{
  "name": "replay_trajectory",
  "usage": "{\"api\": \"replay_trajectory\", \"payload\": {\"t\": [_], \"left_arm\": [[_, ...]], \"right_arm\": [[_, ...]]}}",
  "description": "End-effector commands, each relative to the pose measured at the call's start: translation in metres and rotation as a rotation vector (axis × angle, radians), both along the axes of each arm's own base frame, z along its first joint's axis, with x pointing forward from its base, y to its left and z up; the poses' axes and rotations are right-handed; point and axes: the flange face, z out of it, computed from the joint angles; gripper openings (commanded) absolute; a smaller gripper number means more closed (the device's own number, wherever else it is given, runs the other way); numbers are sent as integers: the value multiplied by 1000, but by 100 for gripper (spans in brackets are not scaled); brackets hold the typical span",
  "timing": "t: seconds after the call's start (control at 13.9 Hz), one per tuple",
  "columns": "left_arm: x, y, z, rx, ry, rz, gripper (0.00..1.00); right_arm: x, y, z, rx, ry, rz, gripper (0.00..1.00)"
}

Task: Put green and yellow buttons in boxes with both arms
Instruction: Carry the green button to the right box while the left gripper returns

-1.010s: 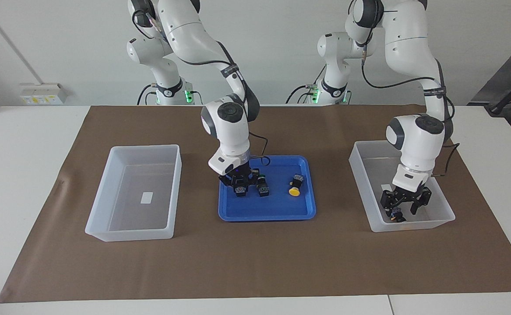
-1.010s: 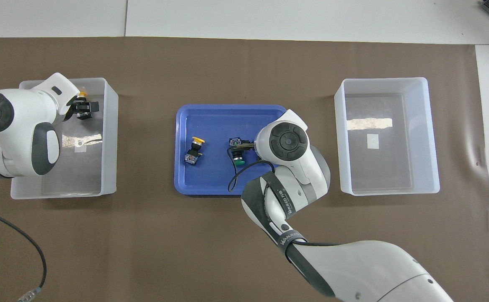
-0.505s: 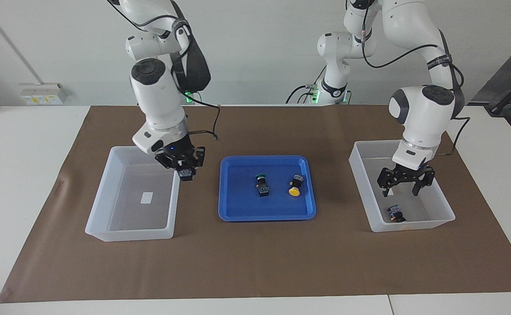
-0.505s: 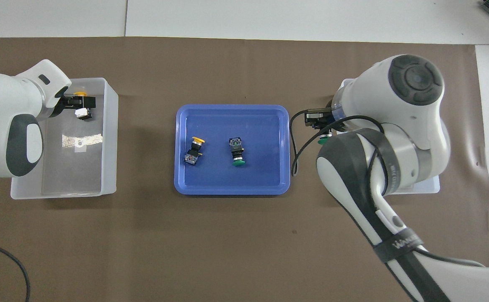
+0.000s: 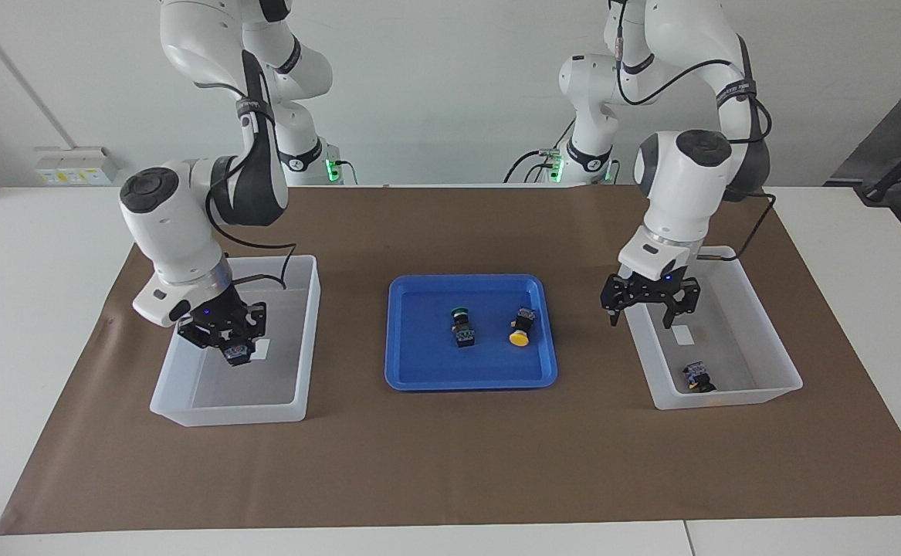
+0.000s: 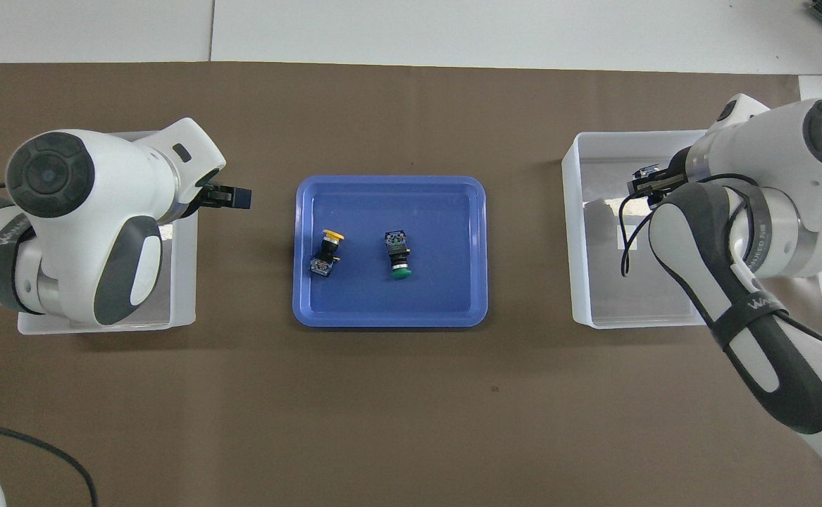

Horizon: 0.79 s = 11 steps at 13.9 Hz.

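Note:
My right gripper (image 5: 228, 344) is shut on a black-bodied green button (image 5: 237, 354) and holds it low over the inside of the box (image 5: 226, 413) at the right arm's end; its cap is hidden now. In the overhead view this gripper (image 6: 646, 179) is over that box (image 6: 580, 282). My left gripper (image 5: 651, 307) is open and empty, up over the tray-side rim of the other box (image 5: 728, 398). A button (image 5: 697, 377) lies in that box. A green button (image 5: 462, 326) and a yellow button (image 5: 521, 328) lie in the blue tray (image 5: 419, 371).
The blue tray (image 6: 312, 303) sits mid-table on a brown mat (image 5: 450, 463) between the two boxes. In the overhead view my left arm (image 6: 86, 225) covers most of its box (image 6: 182, 282) and the button in it. Bare mat lies farther from the robots than the tray.
My right gripper lifted a green button off the tray and carried it over its box. My left gripper released its button in its box, rose and moved toward the tray.

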Motion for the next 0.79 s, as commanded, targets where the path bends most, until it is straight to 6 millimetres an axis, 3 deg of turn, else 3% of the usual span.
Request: {"api": "replay_trajectory", "payload": {"t": [0.0, 0.22, 0.36, 0.43, 0.51, 0.58, 0.72], "left_arm": [[-27, -33, -8, -3, -6, -28, 100], [-51, -79, -39, -19, 3, -55, 100], [-66, -109, -65, -47, -8, -45, 100], [-70, -115, -79, -52, -6, -38, 100], [-76, -126, -92, -46, 9, -53, 100], [-79, -134, -111, -37, 30, -48, 100], [-83, -147, -127, -55, 18, -44, 100]], "right_arm": [[1, -7, -22, 1, -4, 54, 0], [0, -9, -47, -7, -1, 57, 0], [-6, -7, -57, -5, 18, 55, 16], [-7, -7, -59, -5, 21, 55, 45], [-7, -8, -59, -3, 24, 45, 97], [-6, -10, -57, -3, 24, 41, 100], [-6, -1, -37, 7, 6, 22, 100]]}}
